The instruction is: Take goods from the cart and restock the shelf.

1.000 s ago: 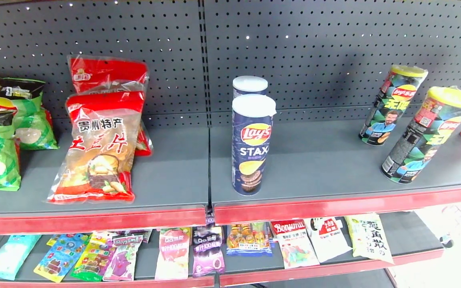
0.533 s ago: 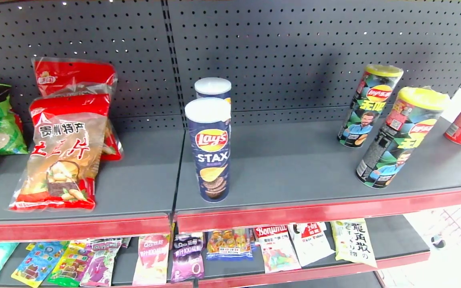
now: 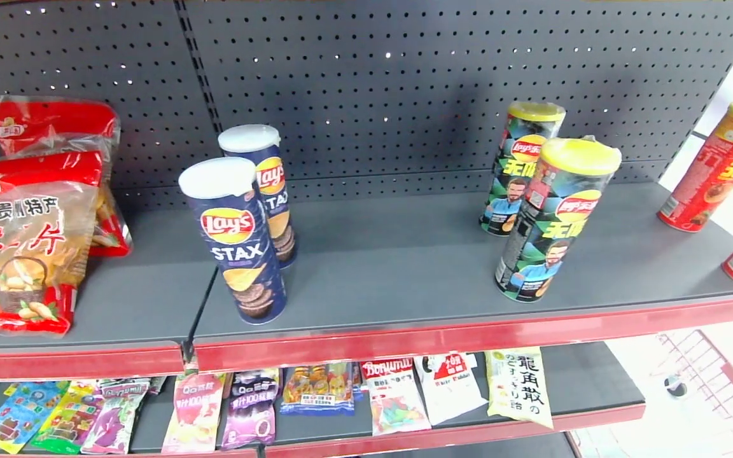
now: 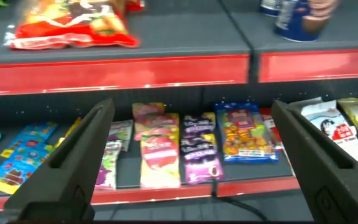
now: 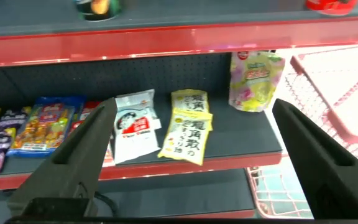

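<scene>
The upper shelf board (image 3: 404,267) carries two blue chip cans (image 3: 233,242), two dark green cans with yellow lids (image 3: 551,222) and red cans (image 3: 710,168) at its right end. A red wire cart (image 3: 710,369) stands low on the right, also seen as the cart (image 5: 347,93) in the right wrist view. My left gripper (image 4: 191,168) is open and holds nothing, facing the lower shelf's candy packets (image 4: 194,146). My right gripper (image 5: 194,168) is open and holds nothing too, in front of a yellow packet (image 5: 188,127) and a white packet (image 5: 132,124).
Red snack bags (image 3: 29,248) lean at the left of the upper shelf. Bare board lies between the blue and green cans. The lower shelf (image 3: 595,381) holds a row of flat packets (image 3: 392,394). A pale green pouch (image 5: 253,81) hangs near the cart side.
The head camera has moved to the right, so the whole picture has slid left. The red cans and the cart have come into sight; nothing on the shelf has moved.
</scene>
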### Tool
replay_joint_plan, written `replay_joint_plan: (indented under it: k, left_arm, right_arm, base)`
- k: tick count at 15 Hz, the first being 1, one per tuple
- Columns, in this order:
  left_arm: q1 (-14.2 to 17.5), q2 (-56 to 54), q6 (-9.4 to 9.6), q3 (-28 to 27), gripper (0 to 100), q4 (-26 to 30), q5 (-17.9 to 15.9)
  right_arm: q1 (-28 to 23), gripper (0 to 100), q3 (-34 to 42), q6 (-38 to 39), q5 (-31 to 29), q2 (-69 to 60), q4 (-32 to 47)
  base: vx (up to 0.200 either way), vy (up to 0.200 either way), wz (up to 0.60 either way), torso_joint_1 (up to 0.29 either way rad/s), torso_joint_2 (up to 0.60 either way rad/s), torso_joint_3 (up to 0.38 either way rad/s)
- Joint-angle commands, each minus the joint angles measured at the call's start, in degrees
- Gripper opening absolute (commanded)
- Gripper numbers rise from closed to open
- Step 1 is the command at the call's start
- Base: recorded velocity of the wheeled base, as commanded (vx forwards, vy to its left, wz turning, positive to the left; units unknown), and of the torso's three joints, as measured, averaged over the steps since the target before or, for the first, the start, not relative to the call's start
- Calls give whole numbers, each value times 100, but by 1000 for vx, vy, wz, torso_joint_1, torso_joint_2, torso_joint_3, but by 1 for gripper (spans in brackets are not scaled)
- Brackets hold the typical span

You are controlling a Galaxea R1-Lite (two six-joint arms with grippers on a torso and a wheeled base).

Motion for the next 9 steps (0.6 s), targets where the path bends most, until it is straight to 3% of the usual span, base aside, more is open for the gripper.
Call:
replay_joint_plan:
  k: [1,9]
  left_arm:
    - [5,10,-2,1,100,-1,-2]
    - [-4,10,7,1,100,-1,-2]
  right_arm:
    - [0,100,1,0,0,4,2]
    - [0,100,1,0,0,4,2]
  base:
    - [0,-200,0,2,2,2]
    - [0,-200,0,1,2,-1]
